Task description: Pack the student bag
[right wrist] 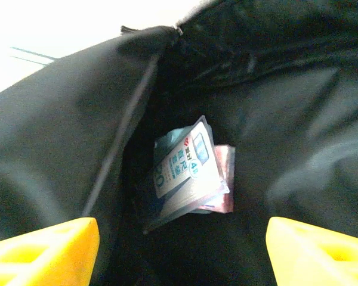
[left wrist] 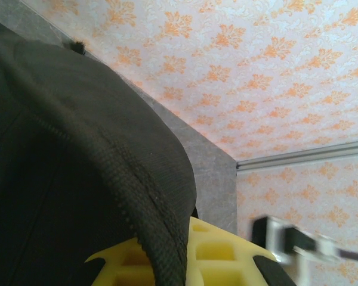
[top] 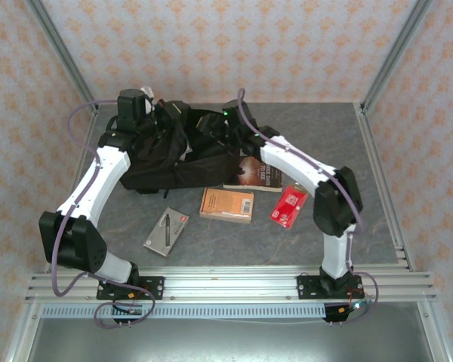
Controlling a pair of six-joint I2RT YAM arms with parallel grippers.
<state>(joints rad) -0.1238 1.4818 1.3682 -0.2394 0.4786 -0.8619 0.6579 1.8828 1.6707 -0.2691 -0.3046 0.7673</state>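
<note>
We find the black bag (top: 166, 154) slumped at the far side of the grey table (top: 302, 241). The left fingers (left wrist: 238, 268) are clenched on its fabric, and the right fingers (right wrist: 42, 250) are spread apart inside it (above some packets (right wrist: 188, 170)). An orange book (top: 226, 204) lies nearer us, and orange-patterned walls (top: 234, 45) stand around.

The student bag (top: 166, 154) is black all over, and its inside is dark too. The counter (top: 325, 128) is mottled grey. The walls (top: 211, 45) carry an orange floral motif on pale cream. One book (top: 226, 204) is orange-tan and another book (top: 253, 175) is dark brown. A packet (top: 288, 206) is red with white print. A box (top: 166, 231) is grey with a red corner.

Within the bag, one pack (right wrist: 188, 167) is white and blue and another item (right wrist: 225, 179) is pink. The left end effector (left wrist: 179, 265) and right end effector (right wrist: 182, 256) have yellow fingers (right wrist: 42, 253). The arms (top: 98, 177) are white with black joints, and the cables (top: 81, 110) are purple.
</note>
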